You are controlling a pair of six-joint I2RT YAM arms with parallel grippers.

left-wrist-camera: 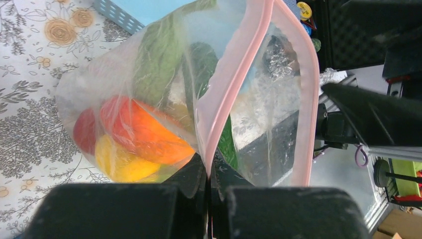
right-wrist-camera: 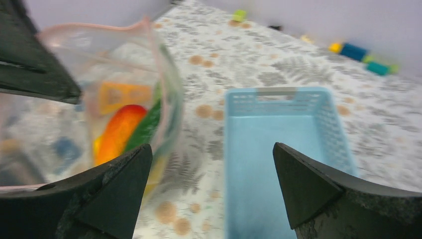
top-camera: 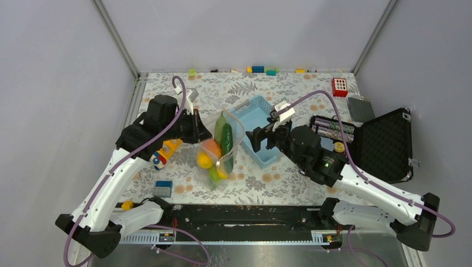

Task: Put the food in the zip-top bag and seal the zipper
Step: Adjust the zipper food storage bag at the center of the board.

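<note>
I see the table (top-camera: 289, 89) with its flowered cloth filling the middle of the overhead view, and an open black case (top-camera: 384, 147) lying at its right side. Near the middle sits a light blue basket (top-camera: 253, 118), and just left of it the clear bag (top-camera: 222, 146) is held up off the cloth. My left gripper (left-wrist-camera: 209, 199) is clamped tight on the bag's edge. My right gripper (right-wrist-camera: 211, 149) has its jaws spread wide with nothing in them; it hangs just right of the bag, over the near end of the basket. The food is inside the bag: a green cucumber (top-camera: 226, 139) standing on end, a red-orange fruit (top-camera: 211, 147) beside it, and a yellow lemon (top-camera: 204, 161) lowest down. The pink zipper (left-wrist-camera: 314, 84) curves in an open loop around the mouth, and its two sides meet only where my left jaws pinch it.
</note>
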